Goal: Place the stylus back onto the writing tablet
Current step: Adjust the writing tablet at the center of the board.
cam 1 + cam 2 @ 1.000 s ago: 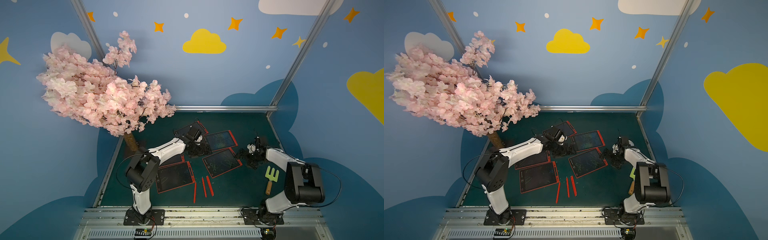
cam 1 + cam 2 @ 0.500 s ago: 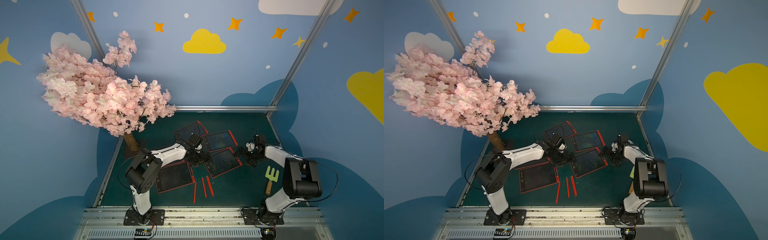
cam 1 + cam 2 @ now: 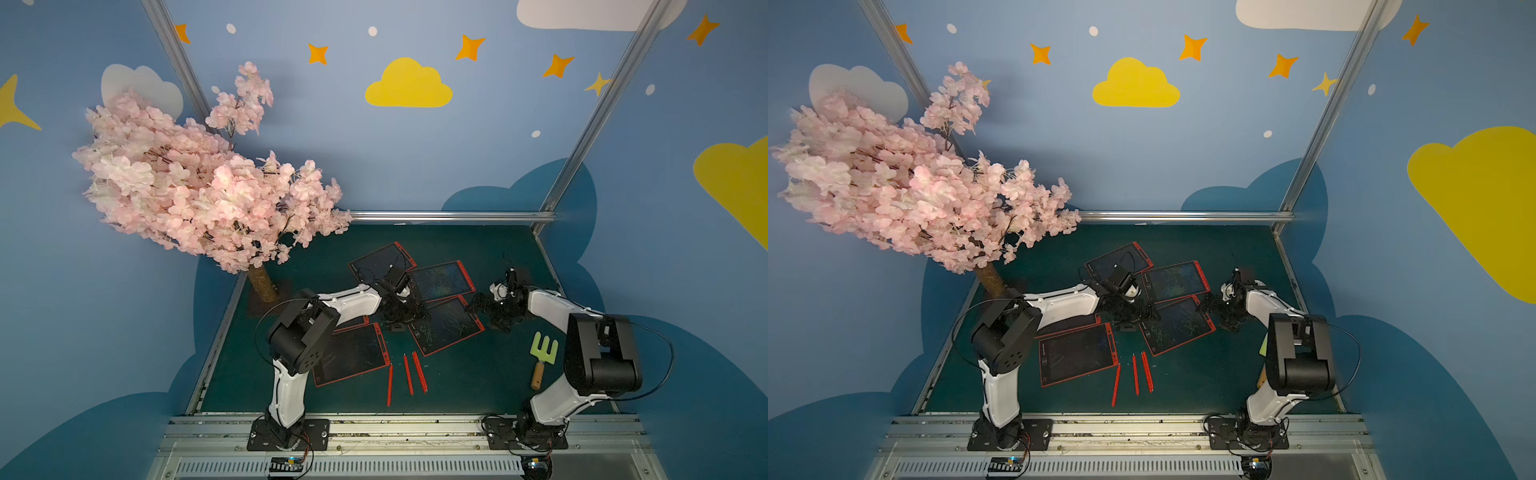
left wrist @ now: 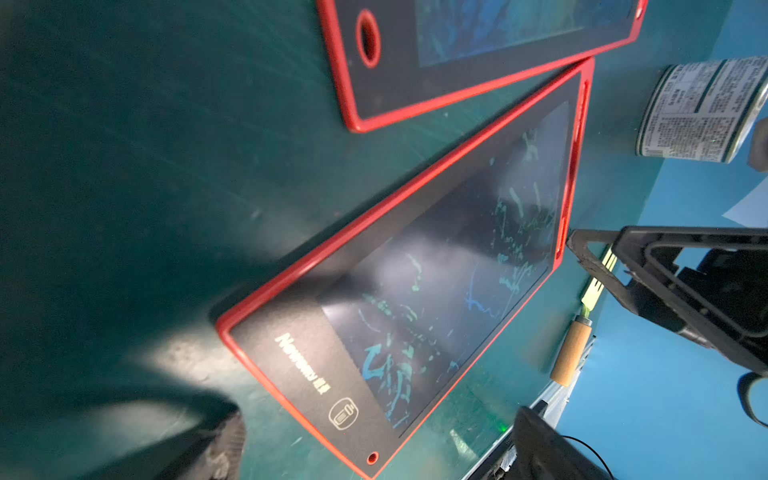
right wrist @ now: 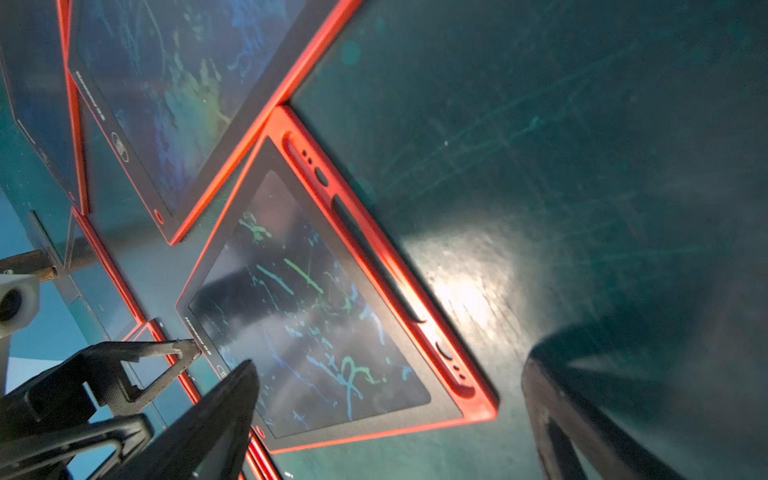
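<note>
While neither gripper holds anything, step in hand: you seem to be before the pick-up, with no stylus lifted yet.
Left gripper: jaws spread wide and empty, low over the mat at the middle of a top view, just beside the left edge of the writing tablet.
Right gripper: also spread wide and empty, just beside that tablet's right edge.
Styluses: three thin red sticks lie flat on the mat at the lower middle of both top views. They are near one another, below the writing tablet and apart from both grippers.
Writing tablet: red frame and dark screen with green and blue scribbles, lying flat between your two grippers.
Stylus slot: a long groove in the tablet's red side rail. In the right wrist view it looks empty.
Other tablets: several more lie around it, some overlapping. You cannot tell from here whether their slots are filled.
Can: a labelled cylinder at the upper right of the left wrist view. What it holds cannot be seen.
Next move: you likely need to bring one gripper down to an outer stylus and pinch its thin shaft close to the mat without nudging its neighbours. Then line it up with the groove.
</note>
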Tool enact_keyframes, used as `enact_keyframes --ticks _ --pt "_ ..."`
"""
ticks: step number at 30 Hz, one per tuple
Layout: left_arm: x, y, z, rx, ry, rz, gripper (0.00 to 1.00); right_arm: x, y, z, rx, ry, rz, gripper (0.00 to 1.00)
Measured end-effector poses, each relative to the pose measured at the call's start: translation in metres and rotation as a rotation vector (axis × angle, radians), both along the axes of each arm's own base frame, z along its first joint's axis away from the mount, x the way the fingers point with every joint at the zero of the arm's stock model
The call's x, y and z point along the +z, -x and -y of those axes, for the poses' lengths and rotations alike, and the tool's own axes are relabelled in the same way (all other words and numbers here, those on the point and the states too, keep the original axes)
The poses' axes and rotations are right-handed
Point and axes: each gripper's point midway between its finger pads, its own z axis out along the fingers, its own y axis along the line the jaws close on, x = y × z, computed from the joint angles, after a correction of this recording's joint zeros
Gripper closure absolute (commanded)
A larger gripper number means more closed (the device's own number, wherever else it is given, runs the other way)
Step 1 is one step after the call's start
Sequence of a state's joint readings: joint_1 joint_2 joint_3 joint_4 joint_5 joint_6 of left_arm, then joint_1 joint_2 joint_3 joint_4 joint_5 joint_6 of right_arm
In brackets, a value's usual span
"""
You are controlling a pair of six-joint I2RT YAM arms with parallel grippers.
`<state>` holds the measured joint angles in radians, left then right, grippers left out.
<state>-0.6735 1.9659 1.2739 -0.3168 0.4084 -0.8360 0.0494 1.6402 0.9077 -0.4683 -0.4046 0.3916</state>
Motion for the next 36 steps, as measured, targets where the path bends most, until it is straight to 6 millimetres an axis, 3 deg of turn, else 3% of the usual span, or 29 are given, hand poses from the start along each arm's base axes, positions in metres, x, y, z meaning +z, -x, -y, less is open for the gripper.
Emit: enact_keyframes --ticks 9,30,36 --pt "0.001 -0.016 0.005 0.02 0.032 0.018 0.0 0.0 -0.003 -0.009 0.035 0.008 0.015 0.02" --pt "0.004 -0.082 -0.001 0.1 0.063 0.077 0.0 -0.002 0.006 -0.044 0.082 0.076 0.078 0.02" --pt "0.005 -0.089 -0.005 0.104 0.059 0.091 0.0 -0.002 0.009 -0.048 0.091 0.086 0.082 0.02"
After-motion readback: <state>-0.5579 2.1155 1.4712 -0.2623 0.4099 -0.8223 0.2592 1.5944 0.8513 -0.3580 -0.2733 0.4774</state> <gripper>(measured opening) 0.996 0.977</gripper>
